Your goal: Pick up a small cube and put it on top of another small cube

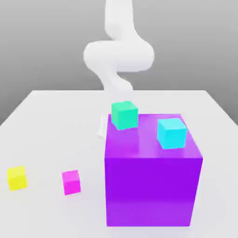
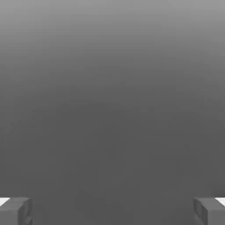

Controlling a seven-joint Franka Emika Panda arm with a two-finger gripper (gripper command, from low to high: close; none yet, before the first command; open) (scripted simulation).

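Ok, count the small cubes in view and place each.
4: yellow cube and magenta cube on the table; green cube and cyan cube atop the purple block, which may hide more.

table [image 1: 46,116] | yellow cube [image 1: 16,177] | magenta cube [image 1: 71,181] | purple block [image 1: 151,186]

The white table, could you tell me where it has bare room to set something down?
The table is bare across the exterior view's left, between its far edge and the yellow cube and magenta cube. It is crowded on the right, where the purple block carries the green cube and cyan cube.
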